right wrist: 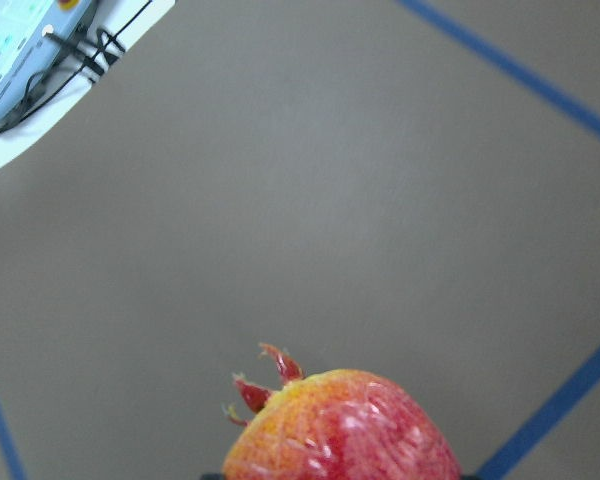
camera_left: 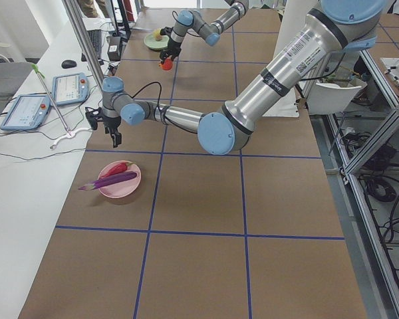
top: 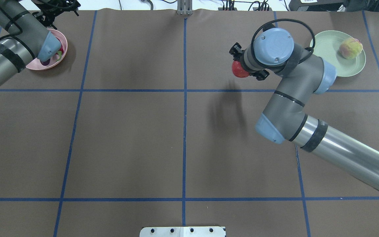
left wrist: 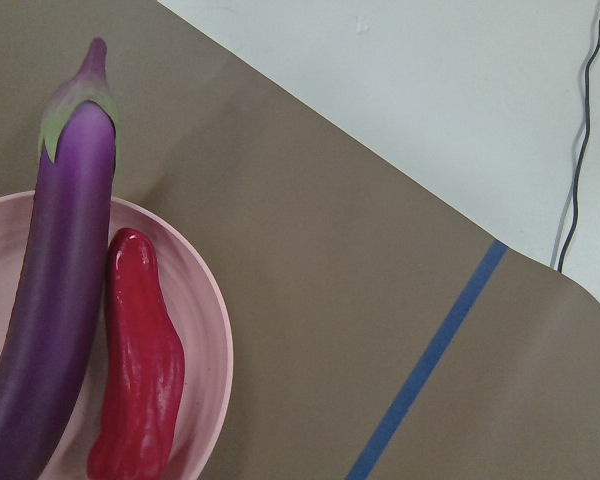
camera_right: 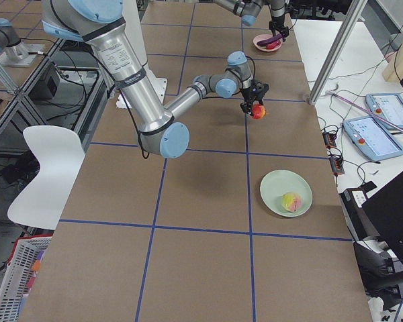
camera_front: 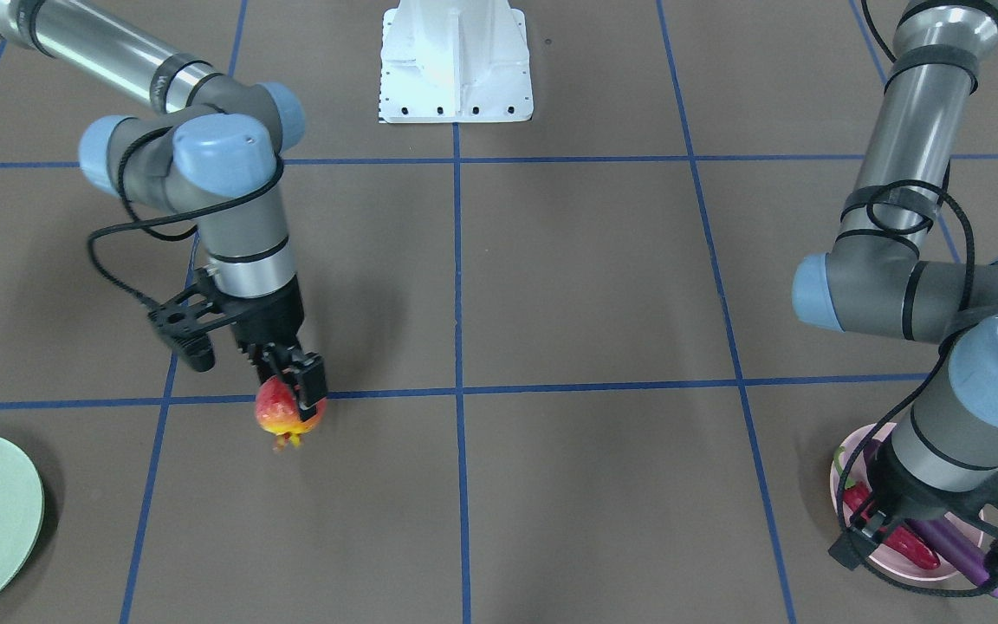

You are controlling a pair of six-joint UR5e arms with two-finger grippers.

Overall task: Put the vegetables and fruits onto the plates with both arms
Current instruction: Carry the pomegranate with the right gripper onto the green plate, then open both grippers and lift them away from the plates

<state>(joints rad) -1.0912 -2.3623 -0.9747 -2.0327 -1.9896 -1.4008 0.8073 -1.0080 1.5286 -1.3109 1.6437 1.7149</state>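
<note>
One fruit is not yet plated: the pomegranate (camera_front: pixel 287 416), pinched in the right gripper (camera_front: pixel 295 392), hangs above the table (camera_front: pixel 586 277), well apart from the green plate (top: pixel 327 57) that holds the peach (top: pixel 350 48). I would lower it onto that plate's bare part beside the peach before releasing, since it may roll. Far from the green plate, eggplant (left wrist: pixel 60 280) and chili (left wrist: pixel 140 370) lie on the pink plate (left wrist: pixel 208 310); the left gripper (camera_left: pixel 113 138) is open.

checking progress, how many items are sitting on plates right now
3: the eggplant and chili pepper lie on the pink plate, the peach on the green plate. The pomegranate is in the right gripper, on no plate.
</note>
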